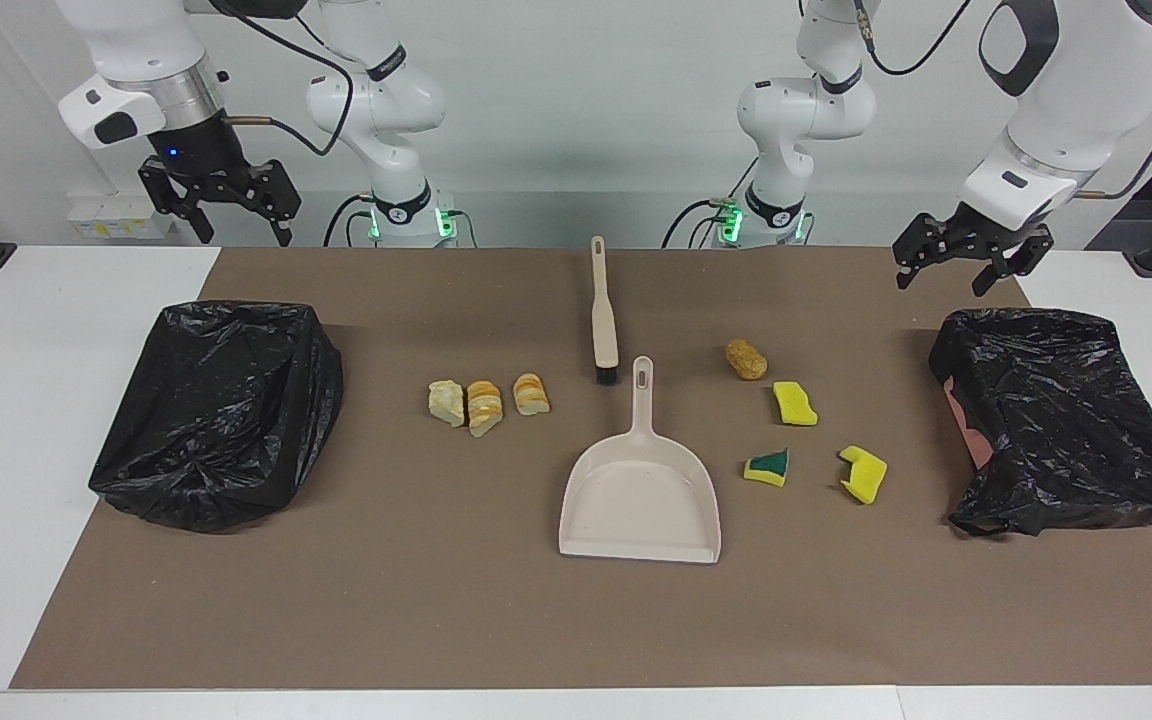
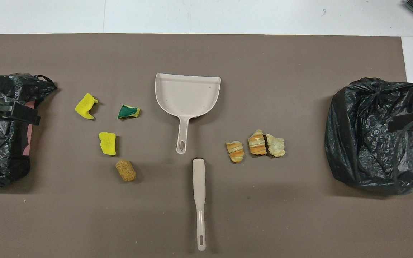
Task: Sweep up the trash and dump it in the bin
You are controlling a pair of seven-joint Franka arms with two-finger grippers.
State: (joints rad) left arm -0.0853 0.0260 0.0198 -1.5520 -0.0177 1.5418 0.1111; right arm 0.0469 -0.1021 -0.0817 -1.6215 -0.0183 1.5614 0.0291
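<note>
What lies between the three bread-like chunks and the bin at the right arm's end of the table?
Nothing visible: only bare brown mat separates the bread-like chunks from that black-bagged bin. The dustpan and brush lie toward the table's middle.

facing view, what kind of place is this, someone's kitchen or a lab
Most likely a robotics lab. Two arm bases are fixed at the table edge, a brown mat marks the work area, and trash scraps are laid out neatly between two lined bins.

A brown mat (image 1: 496, 600) covers most of the white table (image 1: 26, 380), leaving its sides bare.
</note>
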